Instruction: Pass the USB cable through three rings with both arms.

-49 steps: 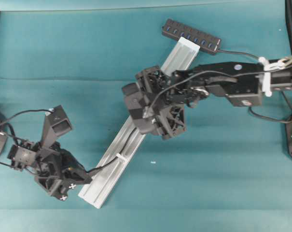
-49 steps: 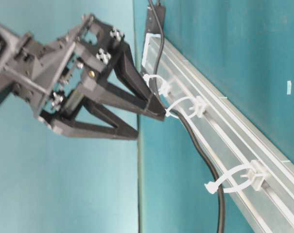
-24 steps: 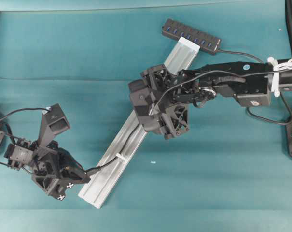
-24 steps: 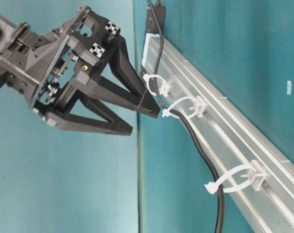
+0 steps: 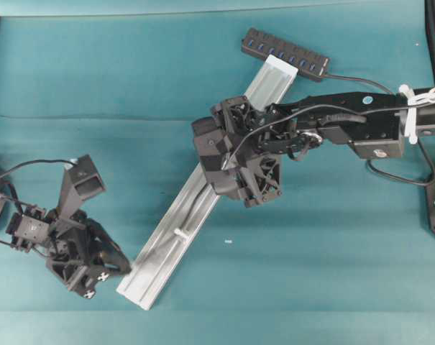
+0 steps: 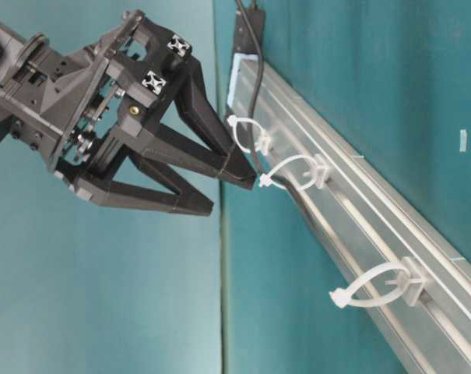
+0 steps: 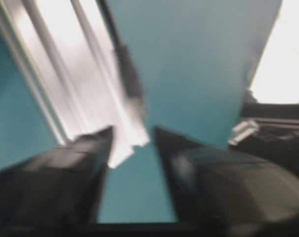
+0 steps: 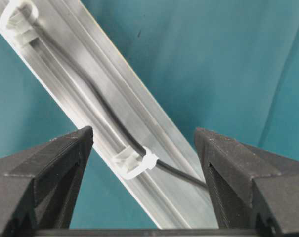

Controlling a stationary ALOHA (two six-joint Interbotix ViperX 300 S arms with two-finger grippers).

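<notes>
2 hands over a teal cloth-covered tabletop (image 5: 95, 86), both empty. At far left, left hand (image 7: 131, 133) parted a moderate way at the low end of a ribbed silver rail (image 5: 167, 251), holding nothing; own camera view badly blurred, fingers reduced to dark wedges. Just beyond those tips, small black plug (image 7: 132, 84) lying loose on the rail, edges smeared. Running up the rail's groove, thin black USB cable (image 8: 102, 111), mostly masked from overhead by the right arm. Seen from table level, 3 rings (image 6: 293, 171): whitish translucent plastic loops clipped along the rail. Cable clearly threaded through the 2 upper loops; at the lowest loop, impossible to tell. At mid-rail, right hand (image 8: 143, 133) spread wide, hovering above 1 threaded loop without touching. At top right, black oblong hub (image 5: 285, 54) with blue ports.
</notes>
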